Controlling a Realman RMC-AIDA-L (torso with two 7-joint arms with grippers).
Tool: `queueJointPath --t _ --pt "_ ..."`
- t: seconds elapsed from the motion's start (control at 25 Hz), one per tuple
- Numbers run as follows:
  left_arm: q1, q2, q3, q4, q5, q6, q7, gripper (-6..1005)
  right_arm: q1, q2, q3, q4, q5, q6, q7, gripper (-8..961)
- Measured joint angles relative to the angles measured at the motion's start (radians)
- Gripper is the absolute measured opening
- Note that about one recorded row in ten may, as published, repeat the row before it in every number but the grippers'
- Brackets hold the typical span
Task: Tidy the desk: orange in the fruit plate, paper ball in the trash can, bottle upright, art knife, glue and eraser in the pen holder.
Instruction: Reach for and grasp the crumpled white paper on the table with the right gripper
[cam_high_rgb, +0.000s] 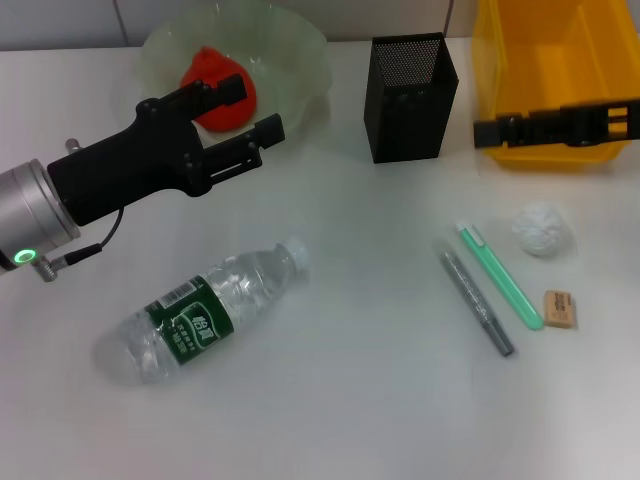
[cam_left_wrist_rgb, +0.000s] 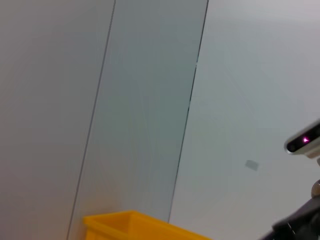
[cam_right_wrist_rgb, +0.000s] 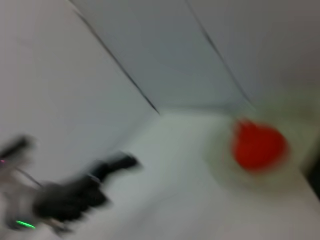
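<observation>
The orange (cam_high_rgb: 215, 88) lies in the pale green fruit plate (cam_high_rgb: 300, 50) at the back left; the right wrist view shows the orange (cam_right_wrist_rgb: 258, 146) as a blur. My left gripper (cam_high_rgb: 262, 108) hovers open and empty just in front of the plate. Near the left front, the bottle (cam_high_rgb: 205, 315) lies on its side. On the right lie the paper ball (cam_high_rgb: 543, 230), the eraser (cam_high_rgb: 560, 308), a green art knife (cam_high_rgb: 500, 275) and a grey glue stick (cam_high_rgb: 478, 303). The pen holder (cam_high_rgb: 412, 95) stands at the back centre. My right gripper (cam_high_rgb: 490, 130) hangs over the front wall of the trash can (cam_high_rgb: 555, 80).
The white desk runs back to a grey panelled wall. In the left wrist view there is only that wall, a corner of the yellow trash can (cam_left_wrist_rgb: 135, 225) and part of my right arm. Open desk surface lies between the bottle and the pens.
</observation>
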Motion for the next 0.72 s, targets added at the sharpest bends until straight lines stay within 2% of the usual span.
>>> queueJointPath --t 0.08,0.12,0.16,0.32,0.56,0.72 --pt "-0.002 0.000 0.000 0.000 0.000 -0.007 0.000 757 0.024 0.011 0.001 -0.079 -0.139 -0.004 0.145 830" --pt "-0.004 0.000 0.000 0.000 0.001 -0.011 0.000 757 0.051 0.024 0.001 -0.152 -0.262 -0.020 0.282 830" --pt "-0.004 0.000 0.000 0.000 0.001 -0.011 0.000 757 0.051 0.024 0.001 -0.152 -0.262 -0.020 0.282 830" --pt "-0.005 -0.001 0.000 -0.001 0.001 -0.022 0.001 757 0.094 0.034 -0.006 -0.243 -0.423 -0.061 0.440 830" --pt "-0.005 -0.002 0.000 -0.014 0.001 -0.035 0.001 756 0.135 0.035 -0.013 -0.270 -0.574 -0.096 0.516 830" --pt "-0.005 -0.002 0.000 -0.014 -0.002 -0.046 0.001 756 0.157 0.044 -0.057 -0.271 -0.668 -0.105 0.547 830"
